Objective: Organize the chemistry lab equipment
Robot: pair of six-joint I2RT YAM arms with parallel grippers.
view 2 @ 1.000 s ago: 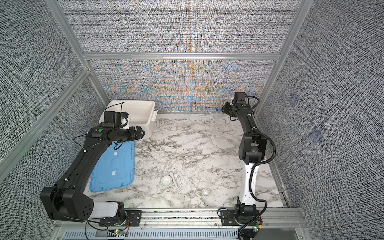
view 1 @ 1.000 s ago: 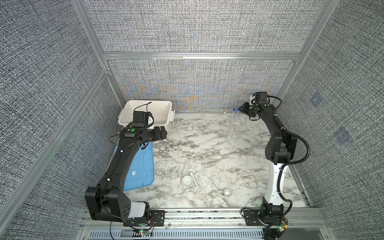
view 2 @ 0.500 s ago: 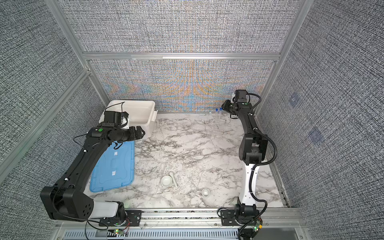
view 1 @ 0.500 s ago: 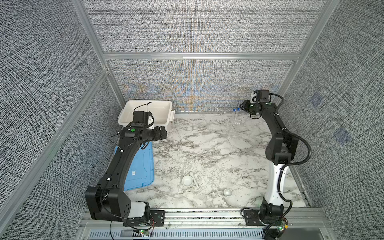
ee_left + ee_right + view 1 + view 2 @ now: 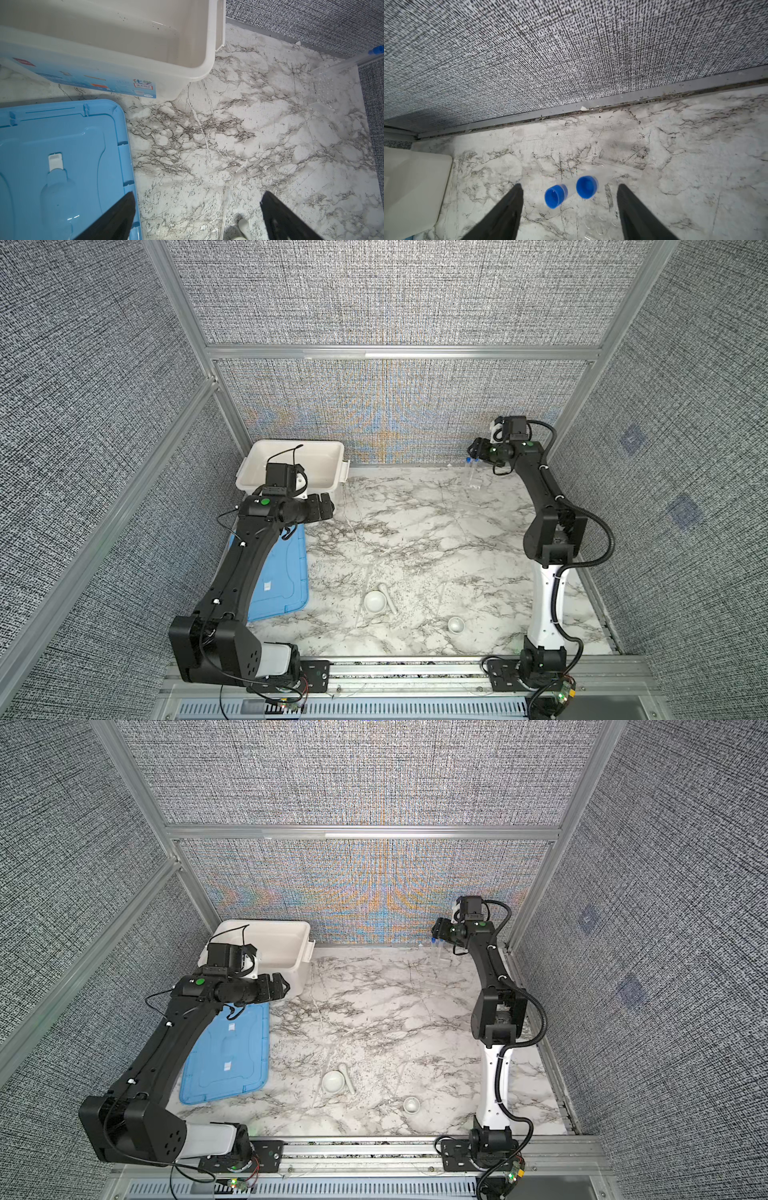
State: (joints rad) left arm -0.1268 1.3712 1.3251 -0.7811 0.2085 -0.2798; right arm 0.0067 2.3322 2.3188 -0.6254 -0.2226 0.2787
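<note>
Two slim clear tubes with blue caps (image 5: 556, 195) (image 5: 587, 187) stand in a clear rack (image 5: 473, 477) at the back right of the marble table. My right gripper (image 5: 569, 186) hovers over them, open, a finger either side and touching neither. It also shows in both top views (image 5: 477, 447) (image 5: 439, 926). A white mortar bowl (image 5: 375, 600) with its pestle (image 5: 389, 600) sits front centre, and a smaller white dish (image 5: 456, 624) lies to its right. My left gripper (image 5: 198, 192) is open and empty above the table by the tub. A thin clear rod (image 5: 226, 204) lies below it.
A large white tub (image 5: 299, 442) stands at the back left, with a flat light-blue lid (image 5: 286, 572) in front of it under my left arm. Fabric walls and a metal rail close the back edge (image 5: 591, 105) right behind the tubes.
My right gripper's jaws have spread apart around the tube caps, and the gripper has moved slightly left and up, in over the tubes. The left arm has not moved.
</note>
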